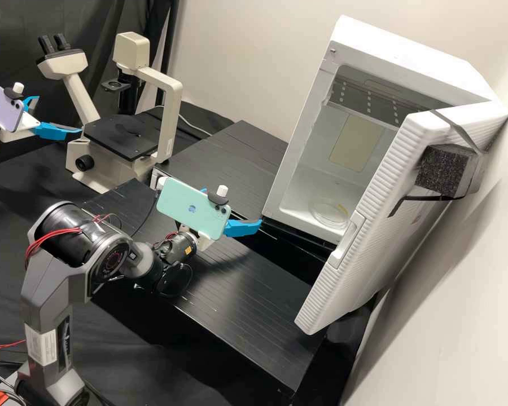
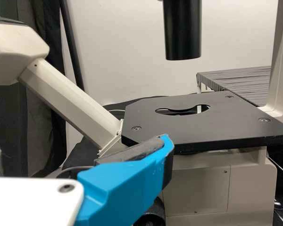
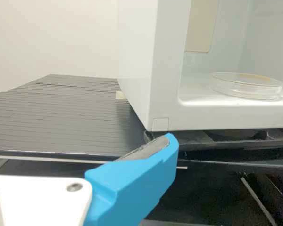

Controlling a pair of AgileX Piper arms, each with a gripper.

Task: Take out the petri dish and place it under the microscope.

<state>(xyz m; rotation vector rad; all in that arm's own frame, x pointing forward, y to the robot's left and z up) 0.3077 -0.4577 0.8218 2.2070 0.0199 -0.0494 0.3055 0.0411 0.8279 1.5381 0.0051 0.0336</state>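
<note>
We are locating the petri dish (image 3: 245,87) on the smooth floor (image 1: 300,197) of the white cabinet (image 1: 406,49), where it is lying flat near the opening. We are judging it as light, stiff and brittle, with clear, slick walls that are likely allowing slip. We are therefore recommending a light, level hold low on opposite sides of its round side wall, as tilting is risking disturbance of the yellowish patch (image 3: 258,77). On the right gripper (image 1: 232,207), near the cabinet, we are seeing the blue fingers standing apart with dark padding; on the left gripper (image 1: 59,114), by the microscope (image 1: 171,118), the fingers are also standing apart. We are noting a ribbed door (image 1: 355,276), slatted black bench panels (image 3: 61,117), and a flat, matt black stage (image 2: 236,125) with a rounded cutout.
</note>
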